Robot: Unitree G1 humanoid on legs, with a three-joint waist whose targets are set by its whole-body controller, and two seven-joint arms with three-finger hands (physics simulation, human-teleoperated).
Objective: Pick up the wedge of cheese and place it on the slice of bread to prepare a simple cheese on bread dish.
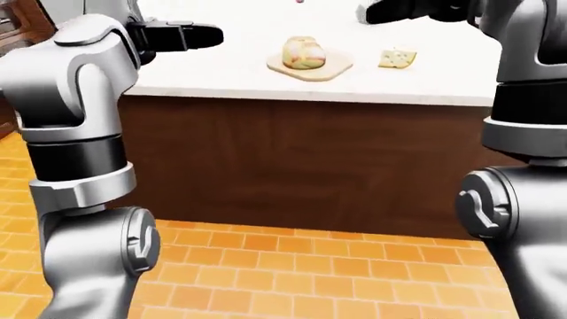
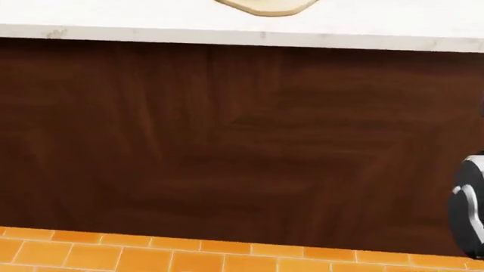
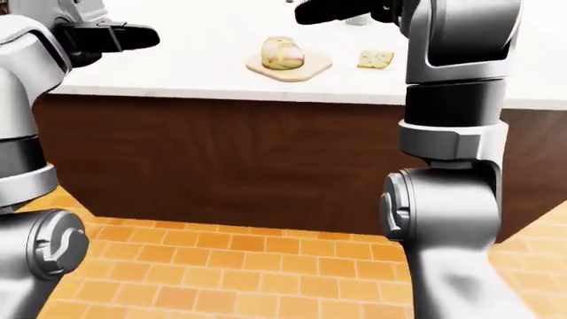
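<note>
I stand at a white-topped table (image 1: 221,73) with a dark wood face, orange floor tiles (image 1: 292,266) under me. Both my arms are raised over the top, and nothing is in either hand, so I judge the step in hand is the reach — the cheese is not yet picked up.

On the table, toward twelve o'clock in the left-eye view, lies a pale cutting board (image 1: 330,68) with the slice of bread (image 1: 304,53) on it. The wedge of cheese (image 1: 397,58) sits just beside the board at its three o'clock, apart from it and untouched.

My left hand (image 1: 181,35) hangs at ten o'clock, well apart from the bread; its dark fingers look stretched straight out, not closed on anything. My right hand (image 1: 403,10) hovers at one o'clock, above the cheese — its fingers are cut by the frame and I cannot tell how wide they stand.

Next, as I judge it, the right hand must drop onto the wedge with fingers wide and close on its sides.
</note>
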